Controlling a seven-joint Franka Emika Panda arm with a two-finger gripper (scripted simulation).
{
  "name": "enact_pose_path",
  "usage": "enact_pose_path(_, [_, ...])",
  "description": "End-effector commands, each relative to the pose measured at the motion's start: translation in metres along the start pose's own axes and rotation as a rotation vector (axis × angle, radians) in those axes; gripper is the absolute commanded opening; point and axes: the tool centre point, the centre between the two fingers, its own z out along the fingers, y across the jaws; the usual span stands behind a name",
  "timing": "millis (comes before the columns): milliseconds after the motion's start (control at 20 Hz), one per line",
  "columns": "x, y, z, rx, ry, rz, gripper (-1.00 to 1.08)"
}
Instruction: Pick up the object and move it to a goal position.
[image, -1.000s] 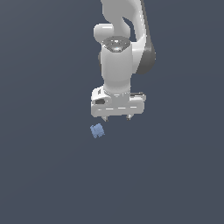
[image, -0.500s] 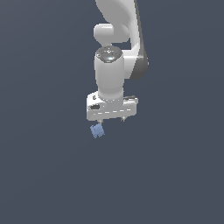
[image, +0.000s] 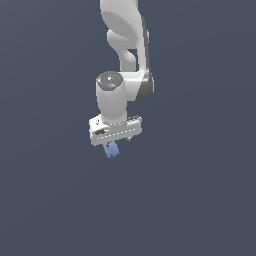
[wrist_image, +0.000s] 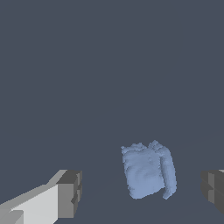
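1. Arm: one glossy white, jointed robot arm (image: 122, 75) with a dark grey elbow section, entered from the top of the exterior view and pointed downward; its rounded wrist housing stood directly above the pincer.

2. Pincer: a white, flat-bodied two-fingered pincer (image: 114, 144) with dark grey fingertip pads (wrist_image: 70, 193). In the wrist view the two pads stood wide apart, one at each side of the picture, with the object lying in the gap between them. Neither pad touched the object; bare surface showed on both sides of it. State recorded: spread wide, holding nothing.

3. Object: a small light-blue, roughly cube-shaped blocky piece (wrist_image: 148, 169) with a rough, lumpy outline. In the exterior view the same piece (image: 111, 149) showed just under the pincer body, toward the exterior view's left end of that body, partly covered by it. In the wrist view it sat nearer one pad than the other, slightly tilted rather than squared to the fingers.

4. Surface: a plain, uniform dark slate-grey surface (image: 200, 200) that filled the background of both views. Whether the object rested on it or stood clear of it could not be told from either picture.
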Motion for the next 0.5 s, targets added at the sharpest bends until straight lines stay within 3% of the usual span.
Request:
enact_pose_path(0, [-0.008, 0.009, 0.012, 0.000, -0.010, -0.045, 1.00])
enact_pose_path(450, [-0.029, 0.027, 0.039, 0.003, -0.034, -0.143, 1.00])
